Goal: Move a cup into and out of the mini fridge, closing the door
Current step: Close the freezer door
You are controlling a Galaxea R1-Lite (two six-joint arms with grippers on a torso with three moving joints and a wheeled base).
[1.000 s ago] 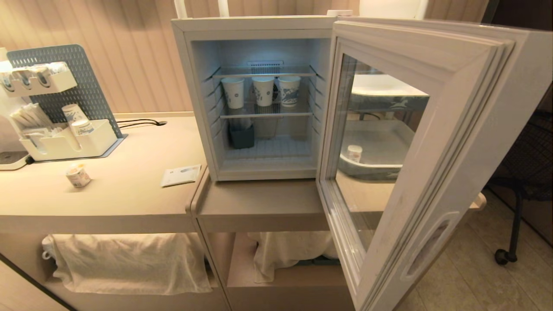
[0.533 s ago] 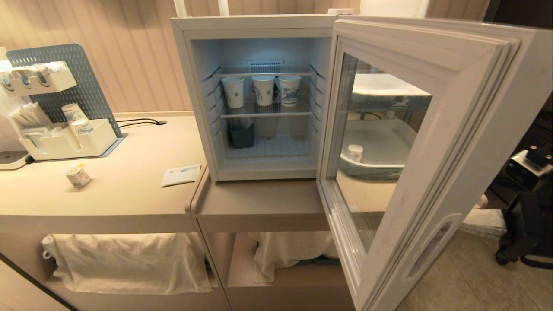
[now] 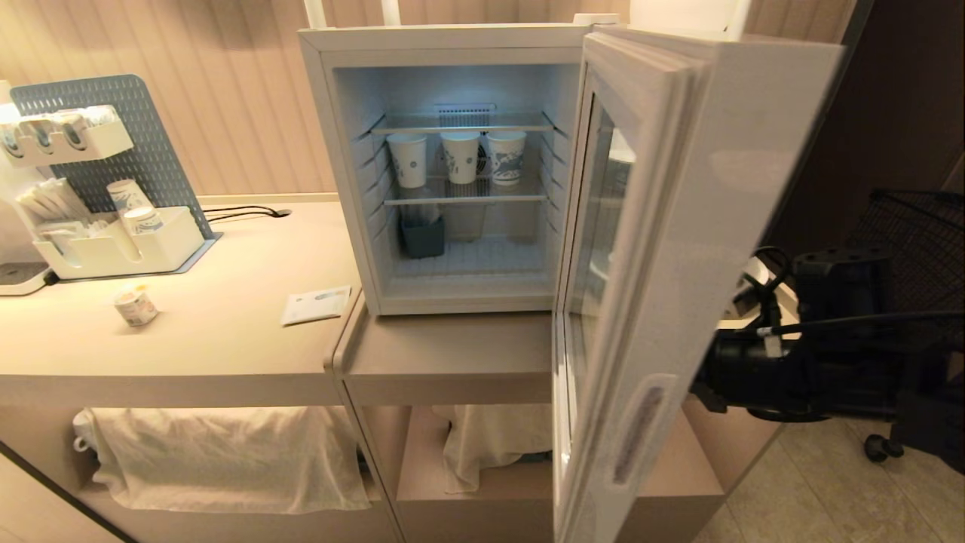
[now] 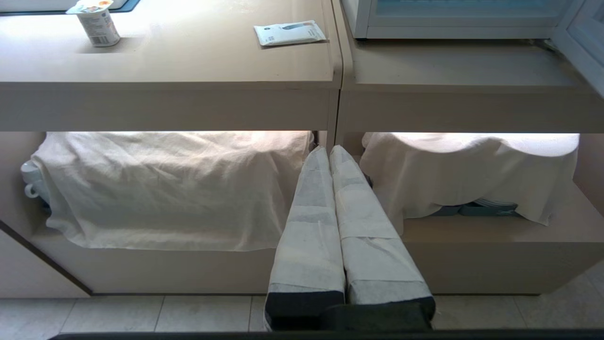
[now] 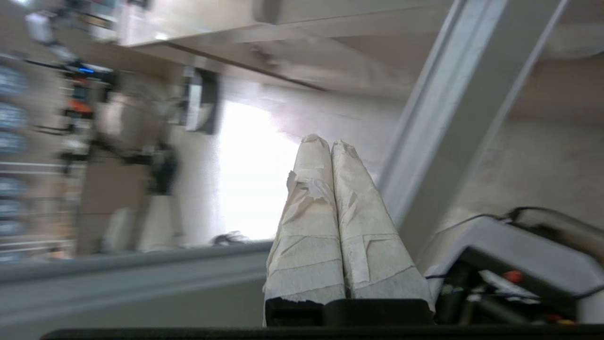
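The cup, squat and white with a foil lid and orange print, stands on the left counter; it also shows in the left wrist view. The mini fridge stands with its inside exposed. Its door is swung roughly edge-on to me. My right arm reaches in behind the door's outer face. The right gripper is shut and empty, close to the door's grey frame. The left gripper is shut, empty and parked low in front of the counter.
Three tall paper cups stand on the fridge's wire shelf, with a dark bin below. A flat packet lies on the counter near the fridge. An organizer sits at the back left. White cloths hang in the shelf underneath.
The door has swung from wide open to about edge-on. My right arm has moved across into the head view behind the door. The cup and the left arm have not moved.
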